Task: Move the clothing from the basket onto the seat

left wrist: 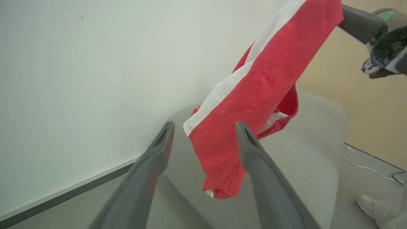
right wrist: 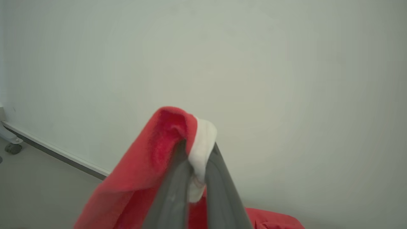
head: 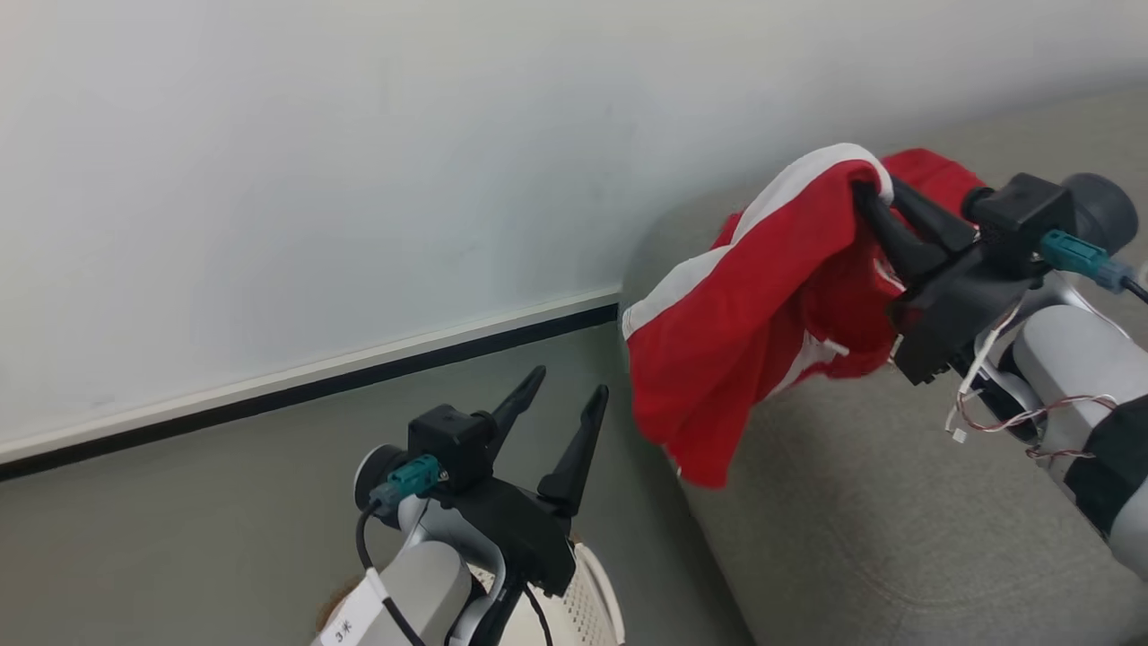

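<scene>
A red and white piece of clothing [head: 762,296] hangs in the air over the left corner of the grey seat [head: 897,520]. My right gripper [head: 877,188] is shut on its upper edge, with white trim bunched between the fingers [right wrist: 219,178]. The fabric drapes down and left, its lower hem near the seat's edge [left wrist: 222,187]. My left gripper [head: 569,384] stands open and empty to the left of the cloth, lower down, fingers [left wrist: 251,149] pointing toward it. More red fabric [head: 933,170] lies behind on the seat. A corner of the cream perforated basket [head: 592,601] shows beneath my left arm.
A pale wall with a white and black baseboard [head: 314,377] runs behind, above grey floor [head: 179,538]. In the left wrist view a person's white shoe [left wrist: 365,202] and a thin cable [left wrist: 365,167] are on the floor beyond the seat. A caster wheel [right wrist: 13,148] stands by the wall.
</scene>
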`<state>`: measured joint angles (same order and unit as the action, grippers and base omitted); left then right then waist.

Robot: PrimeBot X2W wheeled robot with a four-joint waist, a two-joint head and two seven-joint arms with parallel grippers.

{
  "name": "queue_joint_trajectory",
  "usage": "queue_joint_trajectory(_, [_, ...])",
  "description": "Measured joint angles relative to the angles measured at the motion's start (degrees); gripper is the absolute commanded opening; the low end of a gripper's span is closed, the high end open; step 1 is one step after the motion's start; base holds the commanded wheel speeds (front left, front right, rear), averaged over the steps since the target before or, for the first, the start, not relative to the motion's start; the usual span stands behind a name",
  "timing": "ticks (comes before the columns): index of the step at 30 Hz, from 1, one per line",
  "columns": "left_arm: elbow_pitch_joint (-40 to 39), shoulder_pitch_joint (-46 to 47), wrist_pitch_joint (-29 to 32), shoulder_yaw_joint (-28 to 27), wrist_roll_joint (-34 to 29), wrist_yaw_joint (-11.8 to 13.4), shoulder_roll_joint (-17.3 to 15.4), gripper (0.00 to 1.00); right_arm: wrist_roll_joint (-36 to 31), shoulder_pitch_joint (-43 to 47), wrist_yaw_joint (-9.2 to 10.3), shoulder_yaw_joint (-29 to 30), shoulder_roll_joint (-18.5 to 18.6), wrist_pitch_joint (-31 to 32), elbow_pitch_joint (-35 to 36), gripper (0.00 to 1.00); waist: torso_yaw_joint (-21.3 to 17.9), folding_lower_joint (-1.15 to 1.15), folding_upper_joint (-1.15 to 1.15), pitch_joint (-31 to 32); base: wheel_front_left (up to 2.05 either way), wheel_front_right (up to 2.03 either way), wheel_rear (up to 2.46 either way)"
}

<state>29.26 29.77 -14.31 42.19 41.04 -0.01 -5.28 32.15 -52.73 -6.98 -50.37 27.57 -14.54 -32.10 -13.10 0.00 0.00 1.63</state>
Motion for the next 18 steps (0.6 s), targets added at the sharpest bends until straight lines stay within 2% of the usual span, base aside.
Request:
queue_joint_trajectory(11, [-4.0, -1.63, 0.0, 1.54, -2.92, 1.04, 0.86, 1.0, 0.51, 2.54, 1.58, 1.92, 4.8, 0.37, 6.01, 0.0, -8.08, 0.0, 0.0, -0.24, 0.0, 0.0, 0.0])
queue_joint_trajectory(18, [-5.65, -1.53, 0.0, 4.08, -5.52, 1.54, 1.29, 1.0, 3.23, 4.36, 2.5, 4.85, 9.26, 1.45, 7.08, 0.0, -9.91, 0.0, 0.0, -3.02, 0.0, 0.0, 0.0])
